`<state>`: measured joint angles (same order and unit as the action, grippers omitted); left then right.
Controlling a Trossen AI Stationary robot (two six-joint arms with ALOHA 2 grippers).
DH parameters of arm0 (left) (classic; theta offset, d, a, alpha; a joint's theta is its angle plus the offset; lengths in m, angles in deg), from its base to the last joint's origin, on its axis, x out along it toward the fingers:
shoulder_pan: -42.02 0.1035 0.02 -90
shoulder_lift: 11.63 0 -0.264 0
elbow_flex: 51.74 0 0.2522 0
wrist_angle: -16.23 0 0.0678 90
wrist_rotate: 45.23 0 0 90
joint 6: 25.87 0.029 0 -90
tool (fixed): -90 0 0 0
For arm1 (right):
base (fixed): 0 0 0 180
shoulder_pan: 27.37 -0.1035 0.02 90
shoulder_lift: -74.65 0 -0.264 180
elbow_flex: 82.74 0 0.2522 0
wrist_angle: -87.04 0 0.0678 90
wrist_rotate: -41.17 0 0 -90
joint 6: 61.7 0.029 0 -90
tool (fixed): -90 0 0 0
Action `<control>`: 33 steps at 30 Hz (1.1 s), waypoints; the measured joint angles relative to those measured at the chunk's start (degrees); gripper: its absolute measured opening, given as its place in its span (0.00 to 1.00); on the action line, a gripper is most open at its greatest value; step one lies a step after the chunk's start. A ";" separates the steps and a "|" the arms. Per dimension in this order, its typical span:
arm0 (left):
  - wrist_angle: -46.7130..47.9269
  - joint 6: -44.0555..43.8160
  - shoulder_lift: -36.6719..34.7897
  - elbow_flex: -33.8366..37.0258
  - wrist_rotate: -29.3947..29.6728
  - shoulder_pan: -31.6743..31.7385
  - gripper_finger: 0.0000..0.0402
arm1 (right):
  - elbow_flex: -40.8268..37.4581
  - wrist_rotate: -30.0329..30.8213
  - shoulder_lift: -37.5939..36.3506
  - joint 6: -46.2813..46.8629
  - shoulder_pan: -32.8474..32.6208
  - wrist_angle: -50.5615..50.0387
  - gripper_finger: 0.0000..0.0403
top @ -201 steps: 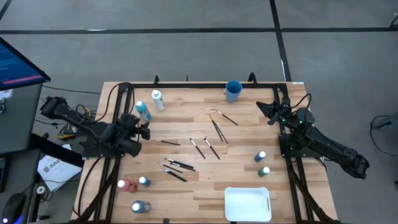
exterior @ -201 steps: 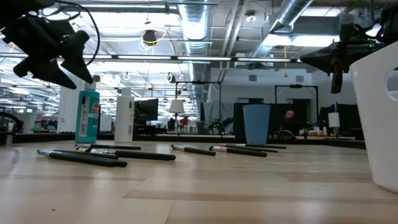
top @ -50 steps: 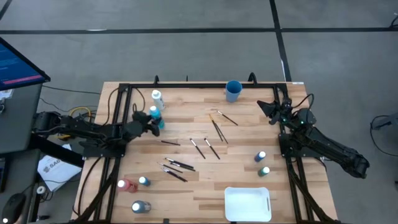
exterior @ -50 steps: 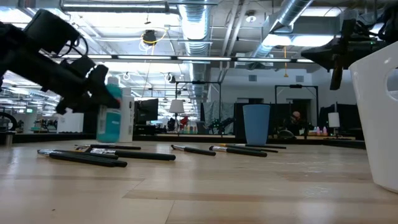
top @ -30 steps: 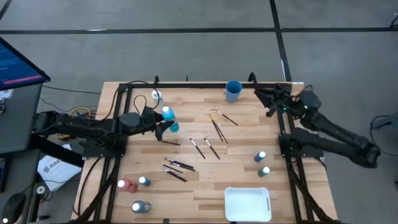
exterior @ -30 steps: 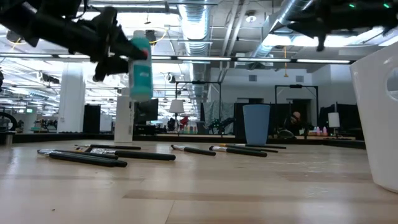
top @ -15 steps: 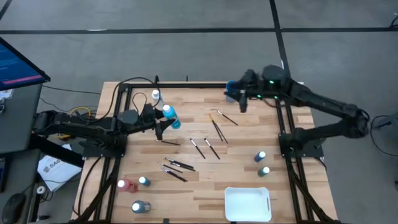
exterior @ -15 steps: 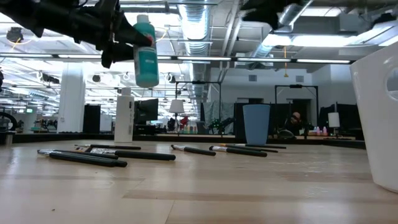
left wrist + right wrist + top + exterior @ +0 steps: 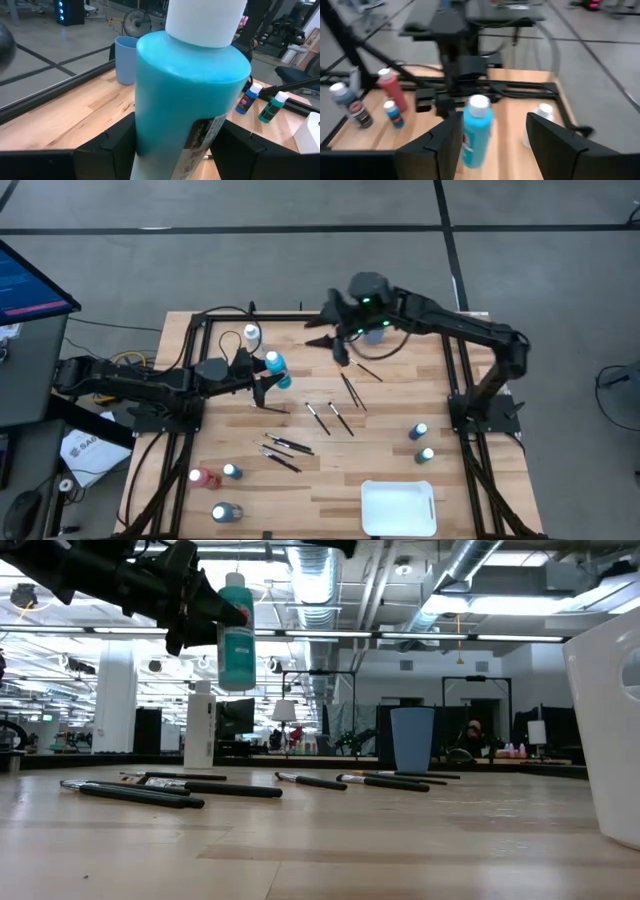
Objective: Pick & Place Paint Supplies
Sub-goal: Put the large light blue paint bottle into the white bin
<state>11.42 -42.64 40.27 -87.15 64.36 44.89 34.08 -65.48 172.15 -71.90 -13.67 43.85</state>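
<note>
The left claw (image 9: pixel 262 383) is clamped on the turquoise paint bottle (image 9: pixel 276 370) and holds it clear of the surface (image 9: pixel 400 470), near the left rear quarter. The fingers (image 9: pixel 235 145) grip the bottle body below the white cap (image 9: pixel 205 20). The right claw (image 9: pixel 330 345) hovers over the rear centre with its fingers apart, facing the held bottle and holding nothing.

Handling judgement: the bottle appears to be rigid plastic, light, with a smooth wall that may slip. Grip the body at mid-height, not the cap. The paintbrushes (image 9: pixel 345 388) lie flat at centre; they look thin, stiff and light. Pinch each across the handle.
</note>
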 joint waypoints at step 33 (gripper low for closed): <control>0.05 3.02 -0.09 0.00 -3.48 0.00 0.51 | 9.56 -9.89 15.32 -3.50 -1.26 4.03 0.55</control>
<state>11.47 -39.63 40.18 -87.15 60.88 44.89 43.64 -75.37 187.47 -75.39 -14.93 47.88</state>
